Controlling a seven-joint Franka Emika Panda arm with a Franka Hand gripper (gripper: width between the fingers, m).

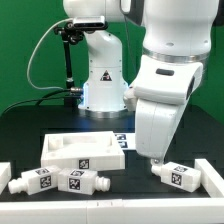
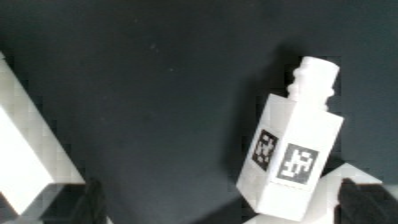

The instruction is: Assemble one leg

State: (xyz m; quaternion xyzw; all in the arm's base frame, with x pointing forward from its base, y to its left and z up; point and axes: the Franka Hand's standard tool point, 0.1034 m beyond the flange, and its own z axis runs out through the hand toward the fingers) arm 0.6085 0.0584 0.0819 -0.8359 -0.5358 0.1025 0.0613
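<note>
Sideways across the exterior view lies the leg (image 1: 178, 176).

- Behind my workspace, a flat green backdrop (image 1: 25, 50) fills the whole rear of the exterior view, plain and evenly coloured.
- I work over a black table (image 1: 25, 125). Its top is dark and matte, and it meets the green backdrop in a straight horizontal line.
- On the exterior view's left, a thin black stand (image 1: 68, 62) rises upright from the far part of the table, dark against the green.
- The light is bright and even. Shadows on the table are soft and hard to make out against the black.
- In the wrist view, the same table top (image 2: 143, 90) shows close up as a dark, faintly grainy surface.
</note>
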